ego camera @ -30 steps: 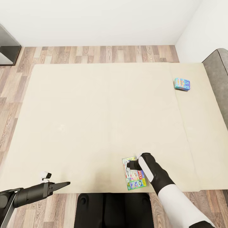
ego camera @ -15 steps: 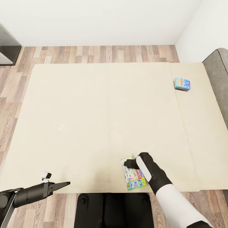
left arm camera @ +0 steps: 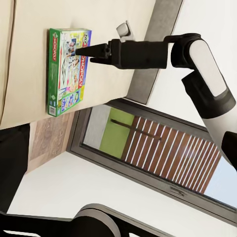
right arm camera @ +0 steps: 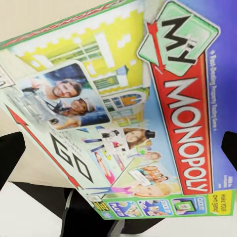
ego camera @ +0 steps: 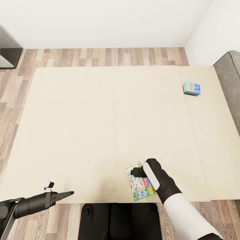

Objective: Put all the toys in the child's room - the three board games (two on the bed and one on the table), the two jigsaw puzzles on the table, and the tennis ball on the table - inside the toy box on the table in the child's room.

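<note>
Head view: beige bed (ego camera: 100, 126) spans most of the frame, grey headboard (ego camera: 230, 86) at its right end, wood floor (ego camera: 100, 55) beyond and white wall behind. 2 board games on the mattress. The white-and-green one (ego camera: 138, 185) lies flat near the bed's near edge, lettered MY MONOPOLY in the right wrist view (right arm camera: 123, 123) - green border, red banner, photos of people on the lid. The smaller blue one (ego camera: 191, 88) lies far off near the headboard, well apart from the first.

Right gripper (ego camera: 135, 172) sits at the far end of the white-and-green box, over its top face. Left wrist view shows its pointed fingers (left arm camera: 91, 50) right at the box lid (left arm camera: 66, 69), close together - cannot tell if they pinch anything or just touch the surface. Box looks flat on the mattress.

Left gripper (ego camera: 68, 193) hangs at the bed's near left edge, over the mattress border, well away from both games; fingers are open wide, nothing in them. Dark robot base (ego camera: 116, 220) shows below the bed edge. Dark cabinet (ego camera: 8, 50) at far left.
</note>
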Tool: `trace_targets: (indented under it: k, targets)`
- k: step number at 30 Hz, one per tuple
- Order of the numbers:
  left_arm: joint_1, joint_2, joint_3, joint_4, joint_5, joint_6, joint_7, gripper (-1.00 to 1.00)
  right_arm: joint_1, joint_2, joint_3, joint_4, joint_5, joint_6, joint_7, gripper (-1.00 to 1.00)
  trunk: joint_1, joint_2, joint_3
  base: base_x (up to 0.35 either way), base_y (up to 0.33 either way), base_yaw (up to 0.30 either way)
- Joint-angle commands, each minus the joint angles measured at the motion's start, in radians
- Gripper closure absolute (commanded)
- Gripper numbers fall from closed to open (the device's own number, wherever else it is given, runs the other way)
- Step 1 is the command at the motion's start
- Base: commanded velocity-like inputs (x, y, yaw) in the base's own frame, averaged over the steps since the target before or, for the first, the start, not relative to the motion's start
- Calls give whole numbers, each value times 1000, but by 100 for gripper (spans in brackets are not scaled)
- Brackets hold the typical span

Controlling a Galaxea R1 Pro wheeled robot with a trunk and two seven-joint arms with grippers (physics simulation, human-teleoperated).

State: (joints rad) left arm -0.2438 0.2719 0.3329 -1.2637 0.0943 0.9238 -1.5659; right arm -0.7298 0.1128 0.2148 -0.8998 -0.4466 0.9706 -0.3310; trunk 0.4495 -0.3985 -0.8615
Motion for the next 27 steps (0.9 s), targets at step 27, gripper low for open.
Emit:
trace_targets:
  k: [27]
  targets:
    - [0, 0, 0, 0, -1, 11, -3, -100, -6, -3, -5, 11, -18, 10, -127, -100, 1, -2, -1, 0, 0, 0]
